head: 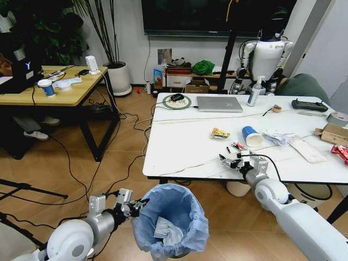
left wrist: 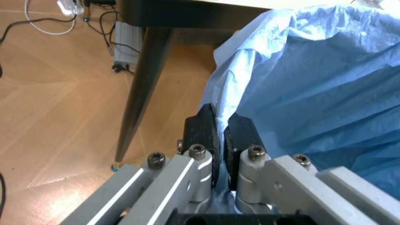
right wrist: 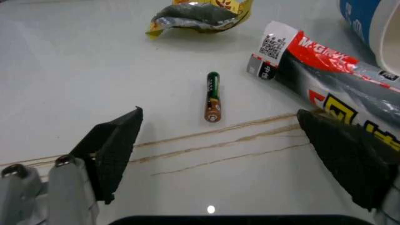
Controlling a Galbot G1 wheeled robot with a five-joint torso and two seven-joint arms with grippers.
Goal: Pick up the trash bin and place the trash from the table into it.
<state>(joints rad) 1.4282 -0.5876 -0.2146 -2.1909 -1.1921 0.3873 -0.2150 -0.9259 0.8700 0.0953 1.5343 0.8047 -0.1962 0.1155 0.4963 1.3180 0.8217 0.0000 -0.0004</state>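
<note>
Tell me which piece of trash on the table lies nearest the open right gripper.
The small battery, lying flat just ahead of the right gripper; the red-and-white tube sits off to one side, the yellow wrapper farther.

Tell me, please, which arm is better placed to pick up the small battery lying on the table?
The right. The right gripper hangs open just above the table, with the battery between its fingers. The left gripper is shut on the rim of the trash bin, below the table edge.

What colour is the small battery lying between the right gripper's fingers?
Green and gold battery; clearest in the right wrist view.
</note>
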